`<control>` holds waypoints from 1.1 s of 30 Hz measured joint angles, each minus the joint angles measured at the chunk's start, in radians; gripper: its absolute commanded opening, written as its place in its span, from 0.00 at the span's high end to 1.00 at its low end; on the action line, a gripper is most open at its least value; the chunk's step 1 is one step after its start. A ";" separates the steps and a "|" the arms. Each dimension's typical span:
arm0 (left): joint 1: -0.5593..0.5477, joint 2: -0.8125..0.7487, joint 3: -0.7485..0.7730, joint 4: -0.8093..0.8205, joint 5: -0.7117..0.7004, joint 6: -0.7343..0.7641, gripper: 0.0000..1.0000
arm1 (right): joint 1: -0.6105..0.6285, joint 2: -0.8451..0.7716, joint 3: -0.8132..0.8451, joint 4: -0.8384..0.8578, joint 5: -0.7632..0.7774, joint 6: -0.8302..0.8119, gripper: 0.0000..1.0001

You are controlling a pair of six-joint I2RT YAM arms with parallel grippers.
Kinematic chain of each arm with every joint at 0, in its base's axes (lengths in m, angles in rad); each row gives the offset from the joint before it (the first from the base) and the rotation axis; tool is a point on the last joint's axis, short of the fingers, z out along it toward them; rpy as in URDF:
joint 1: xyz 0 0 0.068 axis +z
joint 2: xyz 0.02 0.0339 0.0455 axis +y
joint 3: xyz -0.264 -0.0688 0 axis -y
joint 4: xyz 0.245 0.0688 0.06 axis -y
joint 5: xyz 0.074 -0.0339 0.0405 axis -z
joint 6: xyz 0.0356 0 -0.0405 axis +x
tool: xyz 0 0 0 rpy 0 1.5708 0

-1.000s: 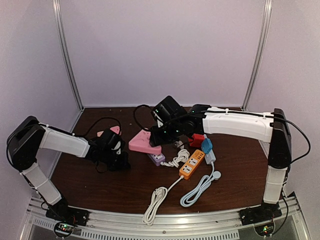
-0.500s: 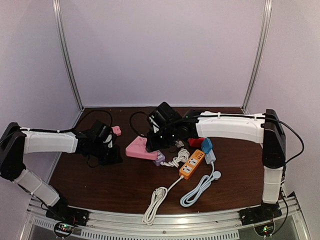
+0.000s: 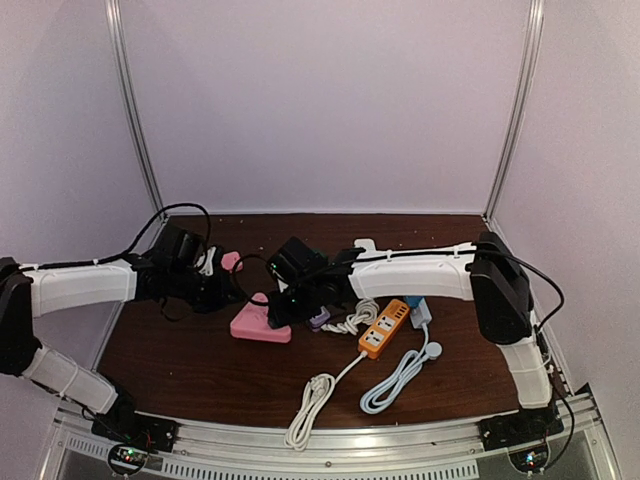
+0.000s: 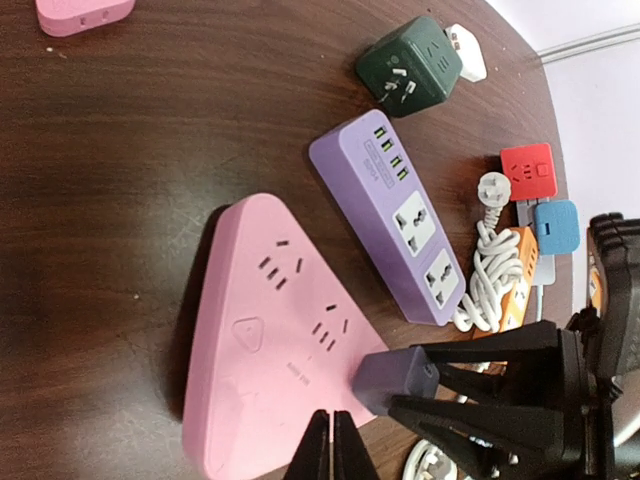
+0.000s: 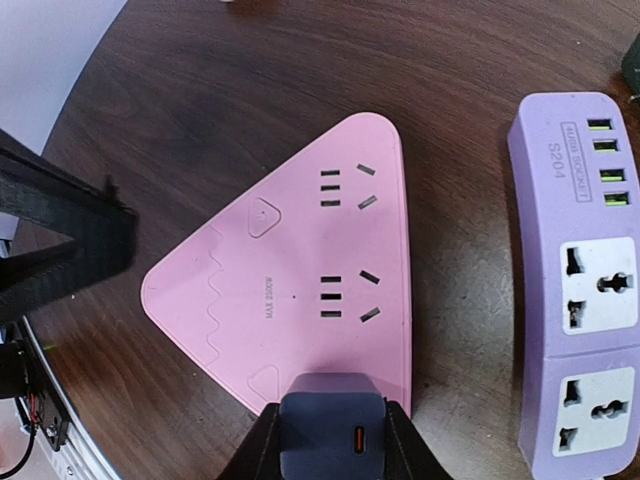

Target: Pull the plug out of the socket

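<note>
Holding the dark plug (image 5: 330,435) clamped in the right jaws at the right corner of the pink socket (image 5: 300,270), held up off the table (image 3: 200,370), pull axis likely straight up off its face, left jaws together just left of it.

A robotics lab test cell: pale wall panels (image 3: 320,100) framed by aluminium posts (image 3: 135,110), a dark wood-grain worktop (image 3: 200,360), an aluminium rail (image 3: 330,445) bearing the left arm (image 3: 85,285) and right arm (image 3: 420,278), and a pink triangular power strip (image 3: 255,322), purple power strip (image 5: 575,300) and orange power strip (image 3: 385,328) close together.
</note>
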 measured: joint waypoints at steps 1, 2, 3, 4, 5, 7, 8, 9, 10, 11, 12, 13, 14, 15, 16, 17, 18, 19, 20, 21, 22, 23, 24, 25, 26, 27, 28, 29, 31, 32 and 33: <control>-0.002 0.016 -0.001 0.017 0.011 -0.005 0.96 | 0.005 0.004 0.006 0.006 0.000 0.003 0.88; -0.005 0.028 -0.002 0.028 0.019 -0.008 0.96 | 0.008 0.005 0.009 0.009 -0.002 0.005 0.88; -0.009 0.043 -0.002 0.043 0.028 -0.012 0.97 | 0.011 0.006 0.011 0.016 -0.002 0.007 0.88; -0.014 0.058 -0.002 0.059 0.037 -0.017 0.97 | 0.014 0.006 0.011 0.022 -0.002 0.010 0.88; -0.020 0.072 -0.002 0.074 0.043 -0.021 0.97 | 0.017 0.006 0.011 0.027 -0.002 0.013 0.88; -0.035 0.114 -0.009 0.117 0.061 -0.035 0.97 | 0.022 0.010 0.014 0.035 -0.002 0.018 0.88; -0.039 0.124 -0.014 0.133 0.064 -0.040 0.97 | 0.024 0.013 0.018 0.035 -0.002 0.019 0.88; -0.042 0.135 -0.020 0.146 0.065 -0.045 0.97 | 0.027 0.020 0.026 0.036 -0.002 0.021 0.88; -0.044 0.148 -0.025 0.155 0.068 -0.049 0.97 | 0.027 0.026 0.031 0.037 -0.002 0.021 0.88; -0.045 0.158 -0.029 0.163 0.068 -0.051 0.97 | 0.029 0.030 0.034 0.040 -0.002 0.021 0.88; -0.046 0.169 -0.035 0.171 0.071 -0.054 0.97 | 0.030 0.035 0.037 0.040 -0.002 0.021 0.88; -0.047 0.178 -0.039 0.172 0.072 -0.055 0.97 | 0.031 0.041 0.040 0.040 -0.002 0.021 0.88; -0.047 0.185 -0.042 0.172 0.074 -0.056 0.98 | 0.031 0.047 0.044 0.040 -0.001 0.021 0.88; -0.047 0.191 -0.045 0.171 0.076 -0.056 0.98 | 0.031 0.050 0.046 0.042 0.000 0.021 0.88; -0.047 0.197 -0.048 0.169 0.076 -0.056 0.98 | 0.031 0.052 0.047 0.042 0.001 0.021 0.88; -0.047 0.202 -0.052 0.171 0.079 -0.056 0.97 | 0.031 0.053 0.050 0.041 0.003 0.020 0.88; -0.047 0.203 -0.054 0.171 0.080 -0.055 0.98 | 0.031 0.055 0.051 0.040 0.004 0.021 0.88; -0.047 0.203 -0.055 0.171 0.080 -0.055 0.98 | 0.031 0.056 0.052 0.040 0.006 0.020 0.88; -0.047 0.203 -0.056 0.171 0.080 -0.054 1.00 | 0.031 0.057 0.052 0.040 0.009 0.020 0.88; -0.047 0.203 -0.057 0.172 0.079 -0.054 1.00 | 0.031 0.057 0.055 0.038 0.011 0.020 0.88; -0.047 0.202 -0.058 0.173 0.075 -0.053 1.00 | 0.031 0.059 0.059 0.034 0.012 0.020 0.88; -0.047 0.202 -0.059 0.173 0.073 -0.053 1.00 | 0.031 0.061 0.062 0.029 0.013 0.019 0.88; -0.047 0.202 -0.060 0.173 0.069 -0.053 1.00 | 0.031 0.061 0.064 0.026 0.014 0.019 0.88; -0.047 0.202 -0.060 0.172 0.064 -0.053 1.00 | 0.031 0.062 0.067 0.024 0.016 0.017 0.88; -0.047 0.202 -0.060 0.172 0.058 -0.053 1.00 | 0.031 0.063 0.072 0.018 0.018 0.016 0.88; -0.048 0.201 -0.060 0.172 0.053 -0.053 1.00 | 0.031 0.063 0.074 0.015 0.021 0.015 0.88; -0.049 0.201 -0.059 0.170 0.046 -0.053 1.00 | 0.031 0.063 0.075 0.014 0.024 0.013 0.88; -0.049 0.201 -0.058 0.169 0.040 -0.050 1.00 | 0.032 0.063 0.076 0.012 0.028 0.012 0.88; -0.051 0.202 -0.055 0.163 0.027 -0.046 1.00 | 0.032 0.063 0.082 0.008 0.034 0.010 0.88; -0.052 0.203 -0.052 0.158 0.019 -0.042 1.00 | 0.032 0.063 0.084 0.008 0.036 0.009 0.88; -0.052 0.205 -0.049 0.154 0.011 -0.038 1.00 | 0.032 0.063 0.084 0.007 0.039 0.009 0.88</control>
